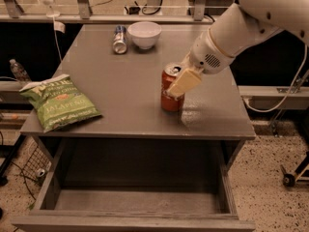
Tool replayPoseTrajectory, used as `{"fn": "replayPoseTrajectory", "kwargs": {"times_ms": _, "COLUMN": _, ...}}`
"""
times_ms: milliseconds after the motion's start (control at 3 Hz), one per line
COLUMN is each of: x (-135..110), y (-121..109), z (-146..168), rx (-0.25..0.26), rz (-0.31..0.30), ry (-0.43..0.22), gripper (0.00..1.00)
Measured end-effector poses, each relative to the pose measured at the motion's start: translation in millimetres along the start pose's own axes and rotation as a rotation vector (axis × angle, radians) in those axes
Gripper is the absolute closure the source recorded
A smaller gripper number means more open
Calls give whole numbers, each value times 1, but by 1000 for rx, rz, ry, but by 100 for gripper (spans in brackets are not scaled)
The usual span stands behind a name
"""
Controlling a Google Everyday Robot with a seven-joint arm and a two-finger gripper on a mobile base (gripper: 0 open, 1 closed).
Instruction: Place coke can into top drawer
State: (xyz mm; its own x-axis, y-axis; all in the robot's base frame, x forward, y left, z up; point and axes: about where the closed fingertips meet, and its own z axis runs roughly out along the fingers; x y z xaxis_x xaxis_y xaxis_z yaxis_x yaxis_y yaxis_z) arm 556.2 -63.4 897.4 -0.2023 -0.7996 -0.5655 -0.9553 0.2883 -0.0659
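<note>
The red coke can [170, 102] stands upright on the grey table [120, 81], right of centre near the front edge. My gripper [175, 83] reaches down from the upper right and is shut on the can. One cream finger [185, 82] lies across the can's front near its top; the other finger is hidden behind it. The top drawer [135, 222] is pulled open below the table's front edge, and its grey floor shows nothing in it.
A green chips bag [60, 103] lies at the table's front left corner. A white bowl [144, 34] and a silver-and-blue can [119, 39] on its side sit at the back. A water bottle [19, 71] stands left of the table.
</note>
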Motion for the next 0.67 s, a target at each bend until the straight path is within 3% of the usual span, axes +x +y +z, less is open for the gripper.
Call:
{"fn": "replayPoseTrajectory", "kwargs": {"times_ms": 333, "x": 5, "y": 4, "z": -30, "rx": 50, "rz": -8, "ry": 31, "gripper": 100}}
{"fn": "replayPoseTrajectory", "kwargs": {"times_ms": 667, "x": 5, "y": 4, "z": -30, "rx": 50, "rz": -8, "ry": 31, "gripper": 100}}
